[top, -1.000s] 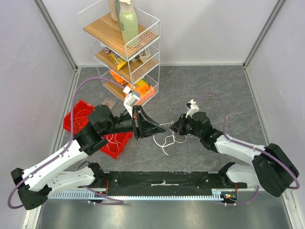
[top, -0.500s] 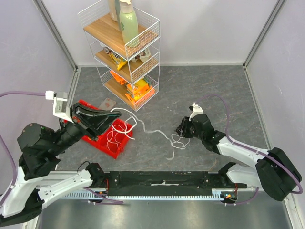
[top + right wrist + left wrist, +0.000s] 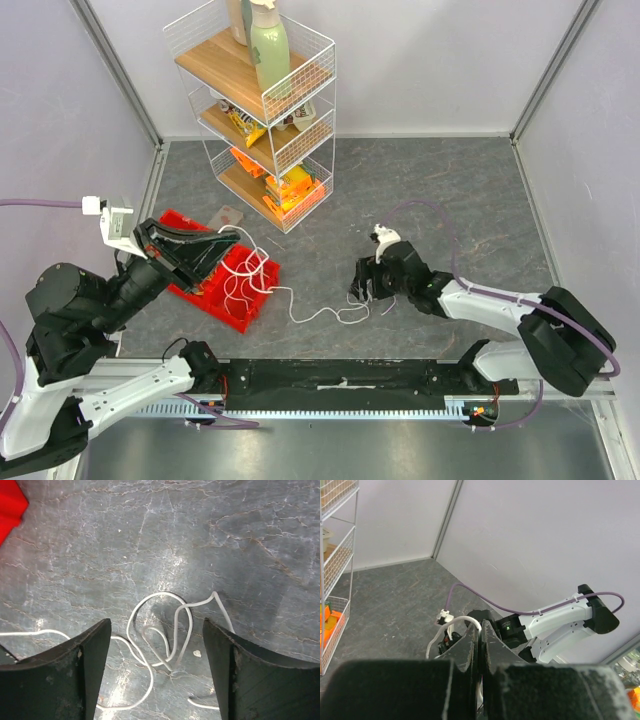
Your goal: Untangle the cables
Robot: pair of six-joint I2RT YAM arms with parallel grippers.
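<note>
moved: right arm has dipped a little lower toward the table since half a second ago. the white strand that then ran raised between the two arms now sags and lies along the table. left arm stays raised in nearly the same pose.
cables (image 3: 352,313): white, thin and curly. one bundle of loops hangs from the left tool down onto the red tray (image 3: 172,226). a single strand runs on from the tray edge across the table (image 3: 430,190) to a small knot of loops lying flat at the right tool.
left tool (image 3: 230,238): lifted above the red tray, pointing toward the table centre. the wrist view shows both fingers pressed together, with a white loop clamped between them and arching up over the tips.
right tool (image 3: 358,292): low over the table, pointing down at the small knot. the wrist view shows the fingers spread wide, one on each side of the loops and touching none of them. it grips nothing.
wire rack (image 3: 262,110): stands at the far left of the table, behind the red tray, well apart from the cables. a green bottle (image 3: 268,45) stands on its top shelf.
</note>
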